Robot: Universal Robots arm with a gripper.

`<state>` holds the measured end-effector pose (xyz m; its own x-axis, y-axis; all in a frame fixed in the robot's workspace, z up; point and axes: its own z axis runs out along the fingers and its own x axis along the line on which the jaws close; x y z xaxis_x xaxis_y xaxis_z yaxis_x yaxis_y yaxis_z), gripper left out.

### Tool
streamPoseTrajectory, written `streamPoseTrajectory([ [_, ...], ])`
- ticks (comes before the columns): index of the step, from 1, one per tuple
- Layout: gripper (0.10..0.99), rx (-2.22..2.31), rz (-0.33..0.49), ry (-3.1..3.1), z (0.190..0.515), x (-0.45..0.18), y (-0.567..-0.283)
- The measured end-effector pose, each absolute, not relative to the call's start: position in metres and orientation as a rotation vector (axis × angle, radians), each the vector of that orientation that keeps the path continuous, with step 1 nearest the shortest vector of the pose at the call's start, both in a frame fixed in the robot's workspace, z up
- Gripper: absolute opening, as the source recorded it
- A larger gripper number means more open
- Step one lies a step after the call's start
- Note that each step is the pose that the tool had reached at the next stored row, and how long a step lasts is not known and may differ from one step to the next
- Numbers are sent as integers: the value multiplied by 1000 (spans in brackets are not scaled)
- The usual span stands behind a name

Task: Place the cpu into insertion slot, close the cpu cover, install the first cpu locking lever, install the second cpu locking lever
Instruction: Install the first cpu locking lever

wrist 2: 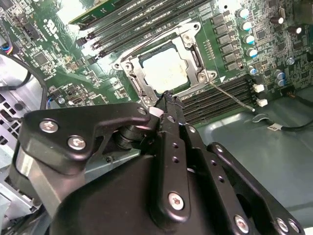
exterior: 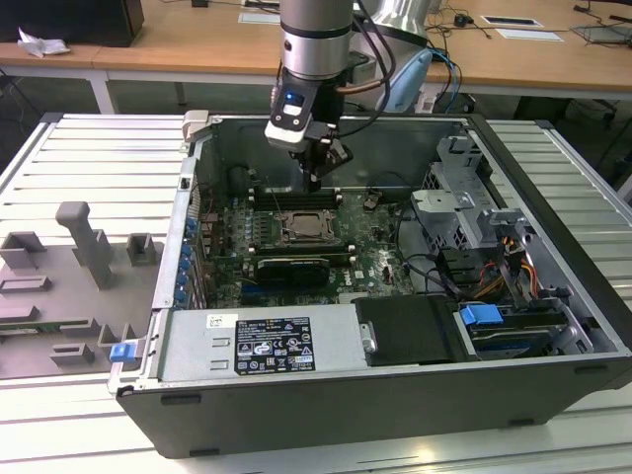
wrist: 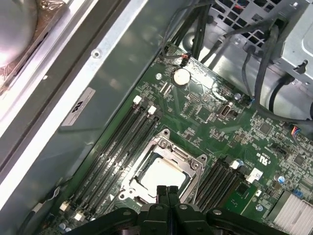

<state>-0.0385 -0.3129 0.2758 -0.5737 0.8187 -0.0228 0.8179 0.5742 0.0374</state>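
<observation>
Gripper (wrist: pixel 167 190), fingers together and empty, above insertion slot (wrist: pixel 161 172) holding cpu (wrist 2: pixel 166 70) beneath closed cpu cover (wrist 2: pixel 128 67).

The pale silver cpu (wrist: pixel 164 175) lies flat in the insertion slot (wrist: pixel 128 182) — the silver cpu cover (wrist: pixel 195 169) closed flat around it.

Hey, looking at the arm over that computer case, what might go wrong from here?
1. The gripper hangs close above the cpu cover; a slightly off descent may strike the frame or scrape the cpu.
2. A thin locking lever lies out over the memory slots, so the fingers may snag it or slip off.
</observation>
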Motion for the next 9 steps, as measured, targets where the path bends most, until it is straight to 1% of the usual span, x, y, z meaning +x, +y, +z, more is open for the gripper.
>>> streamPoseTrajectory([
  [9, 106, 1330, 37, 2806, 276, -38, -313],
])
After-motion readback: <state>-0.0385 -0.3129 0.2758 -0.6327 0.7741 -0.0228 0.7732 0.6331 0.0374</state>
